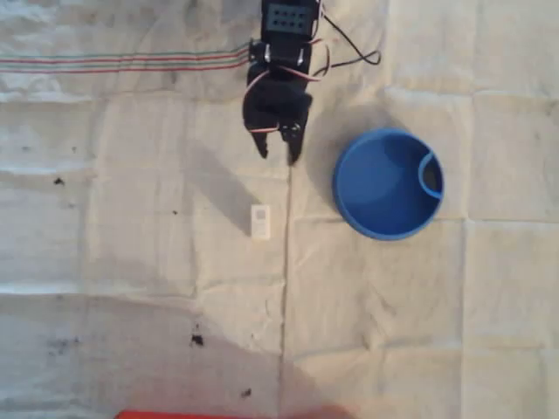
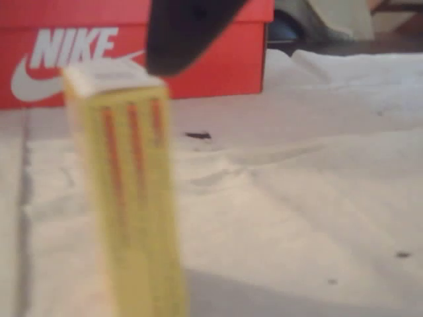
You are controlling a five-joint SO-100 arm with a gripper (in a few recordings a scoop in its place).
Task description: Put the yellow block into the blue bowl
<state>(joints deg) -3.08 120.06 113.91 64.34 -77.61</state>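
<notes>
In the overhead view we see the yellow block [image 1: 260, 221] near the middle of the cloth-covered worktop [image 1: 131, 262], upright, its whitish end facing the camera. Above it, apart from it, we note the pincer [image 1: 277, 151] with its two fingertips spread and nothing between them. To the right, well apart from the block, sits the blue bowl [image 1: 384, 223], its rim loop on the right side. In the wrist view the block [image 2: 129, 191] stands close and blurred, a red shoebox [image 2: 79, 53] behind it.
</notes>
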